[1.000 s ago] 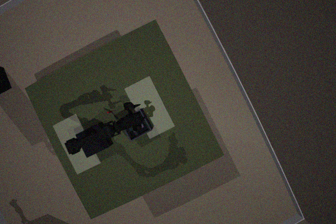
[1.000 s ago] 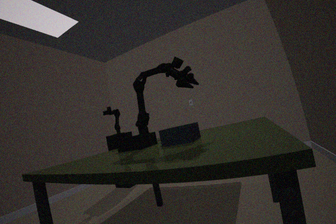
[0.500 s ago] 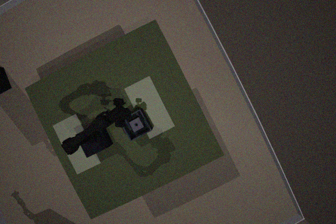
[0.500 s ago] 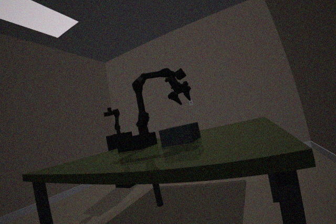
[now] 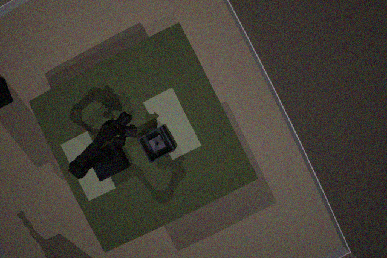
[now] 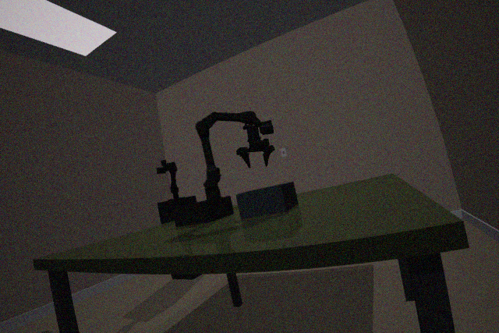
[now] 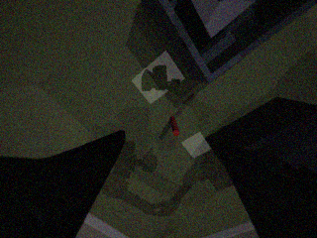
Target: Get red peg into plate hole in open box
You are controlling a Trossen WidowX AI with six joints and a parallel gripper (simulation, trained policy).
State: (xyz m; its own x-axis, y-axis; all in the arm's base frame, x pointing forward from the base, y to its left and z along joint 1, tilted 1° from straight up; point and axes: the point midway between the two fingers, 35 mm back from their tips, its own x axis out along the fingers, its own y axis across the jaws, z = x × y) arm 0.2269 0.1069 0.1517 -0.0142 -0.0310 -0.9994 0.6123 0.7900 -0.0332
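The red peg [image 7: 174,126] is small in the wrist view, on the green table outside the box, with a thin shadow across it; whether it stands or lies I cannot tell. The arm hides it in the top view. The dark blue open box [image 5: 169,136] [image 6: 263,203] [image 7: 186,41] sits on the table. The pale plate [image 5: 152,142] [image 7: 213,20] lies at its bottom, with a dark hole in the middle and no peg in it. My gripper [image 6: 257,166] [image 7: 170,138] is open and empty, pointing down high above the table, with the peg far below between the fingertips in the wrist view.
The green table [image 5: 212,155] [image 6: 354,204] carries pale light patches [image 5: 184,130] and arm shadows. The dark arm base [image 5: 112,164] [image 6: 205,212] stands beside the box. A smaller dark device [image 6: 173,180] stands behind it in the exterior view.
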